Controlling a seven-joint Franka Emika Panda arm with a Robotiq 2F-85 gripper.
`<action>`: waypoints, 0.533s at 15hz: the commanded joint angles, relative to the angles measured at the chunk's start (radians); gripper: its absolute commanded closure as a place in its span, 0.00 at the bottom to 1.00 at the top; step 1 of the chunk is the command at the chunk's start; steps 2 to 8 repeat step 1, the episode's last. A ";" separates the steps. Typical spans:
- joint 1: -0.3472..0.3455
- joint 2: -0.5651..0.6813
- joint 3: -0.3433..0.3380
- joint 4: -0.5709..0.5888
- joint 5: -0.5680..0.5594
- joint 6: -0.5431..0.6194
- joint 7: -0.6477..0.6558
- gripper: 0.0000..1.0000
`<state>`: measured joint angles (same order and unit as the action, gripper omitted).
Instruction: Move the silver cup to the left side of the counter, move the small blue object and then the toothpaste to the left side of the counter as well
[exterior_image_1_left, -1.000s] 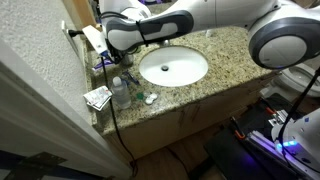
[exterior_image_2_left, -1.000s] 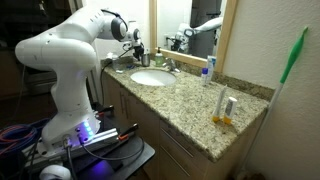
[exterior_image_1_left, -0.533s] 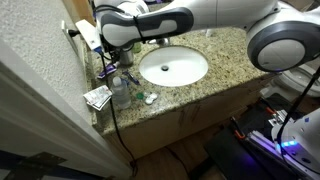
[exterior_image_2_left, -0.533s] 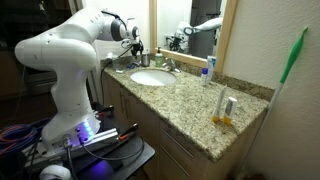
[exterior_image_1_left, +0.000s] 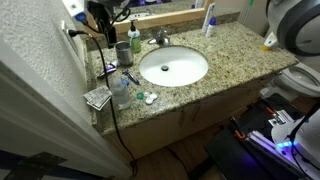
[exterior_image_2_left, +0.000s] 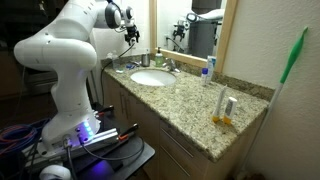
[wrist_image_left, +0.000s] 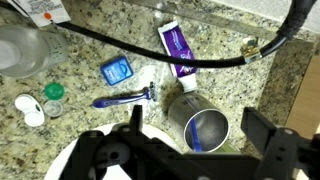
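Note:
The wrist view looks straight down into the silver cup (wrist_image_left: 200, 122), which stands upright on the speckled counter (wrist_image_left: 235, 60) with a blue streak inside it. My gripper (wrist_image_left: 200, 135) is open, one finger on either side of the cup in that view, touching nothing. In both exterior views it hangs well above the counter (exterior_image_1_left: 104, 20) (exterior_image_2_left: 131, 28), over the cup (exterior_image_1_left: 122, 52). The purple toothpaste (wrist_image_left: 178, 48) lies flat just beyond the cup. The small blue object (wrist_image_left: 117, 70) lies further along, beside a blue razor (wrist_image_left: 125, 98).
A black cable (wrist_image_left: 120, 45) crosses the counter over the toothpaste. A clear bottle (wrist_image_left: 20, 50) and small round caps (wrist_image_left: 50, 93) sit nearby. A green soap bottle (exterior_image_1_left: 135, 40), the faucet (exterior_image_1_left: 160, 38) and the oval sink (exterior_image_1_left: 172, 67) are close. The wall bounds the counter's end.
The jaws have opened wide. The arm has risen from low over the counter's end beside the sink to high above it, near the mirror.

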<state>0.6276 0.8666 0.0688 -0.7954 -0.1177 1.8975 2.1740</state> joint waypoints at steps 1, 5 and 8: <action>-0.001 -0.021 0.000 -0.016 0.002 -0.014 0.001 0.00; -0.001 -0.021 0.000 -0.016 0.002 -0.014 0.001 0.00; -0.001 -0.021 0.000 -0.016 0.002 -0.014 0.001 0.00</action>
